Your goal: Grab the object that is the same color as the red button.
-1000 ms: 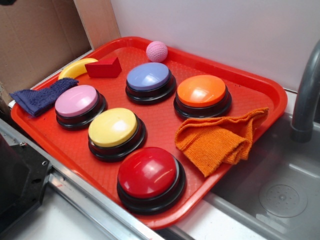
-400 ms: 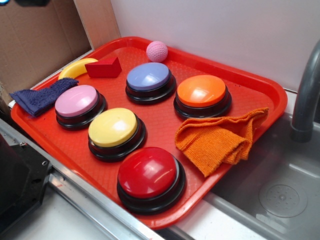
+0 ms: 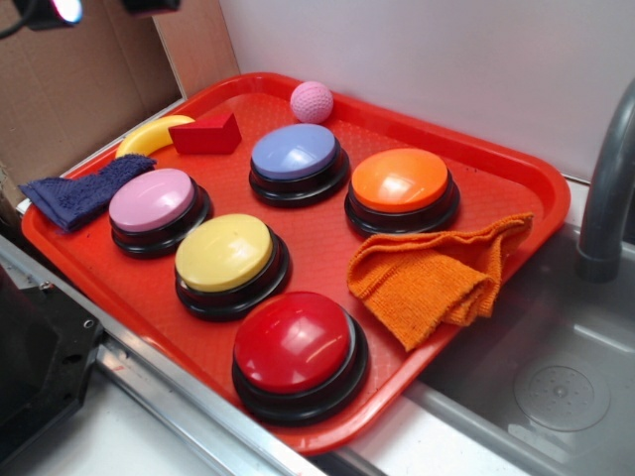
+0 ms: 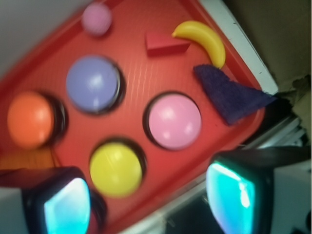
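The gripper [image 4: 148, 197] hangs high above the tray's [image 3: 516, 164] near-left edge, fingers spread apart and empty. The red wedge block [image 3: 206, 134] lies at the tray's back left, beside the banana [image 3: 149, 134]. The wrist view is blurred and leaves out the red button [image 3: 295, 342].

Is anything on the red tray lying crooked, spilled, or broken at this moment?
Nothing is spilled or broken. Only the orange knitted cloth lies crumpled, one corner over the red plastic tray's right rim, and the dark blue towel hangs over the left rim. All five domed buttons sit upright.
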Controlling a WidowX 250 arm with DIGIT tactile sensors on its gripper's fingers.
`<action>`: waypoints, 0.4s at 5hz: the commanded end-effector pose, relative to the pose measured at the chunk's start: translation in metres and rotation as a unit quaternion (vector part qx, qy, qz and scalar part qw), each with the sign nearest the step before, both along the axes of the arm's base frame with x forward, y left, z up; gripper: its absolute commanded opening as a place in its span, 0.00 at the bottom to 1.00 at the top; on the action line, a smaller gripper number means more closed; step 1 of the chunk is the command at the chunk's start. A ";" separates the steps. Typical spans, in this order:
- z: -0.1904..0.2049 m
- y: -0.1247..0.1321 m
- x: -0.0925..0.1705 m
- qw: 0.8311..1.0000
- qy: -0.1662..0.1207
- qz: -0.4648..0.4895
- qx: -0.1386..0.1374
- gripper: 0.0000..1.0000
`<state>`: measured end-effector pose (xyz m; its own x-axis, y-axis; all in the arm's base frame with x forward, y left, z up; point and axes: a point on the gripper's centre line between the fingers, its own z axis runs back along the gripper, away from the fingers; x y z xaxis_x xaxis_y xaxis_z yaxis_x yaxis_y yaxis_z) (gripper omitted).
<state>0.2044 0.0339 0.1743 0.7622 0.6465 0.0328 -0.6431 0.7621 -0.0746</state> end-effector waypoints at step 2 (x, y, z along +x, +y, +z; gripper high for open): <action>-0.063 0.066 0.050 0.952 -0.064 0.284 0.091 1.00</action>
<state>0.2620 0.0874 0.0949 0.2798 0.9323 0.2292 -0.9540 0.2967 -0.0422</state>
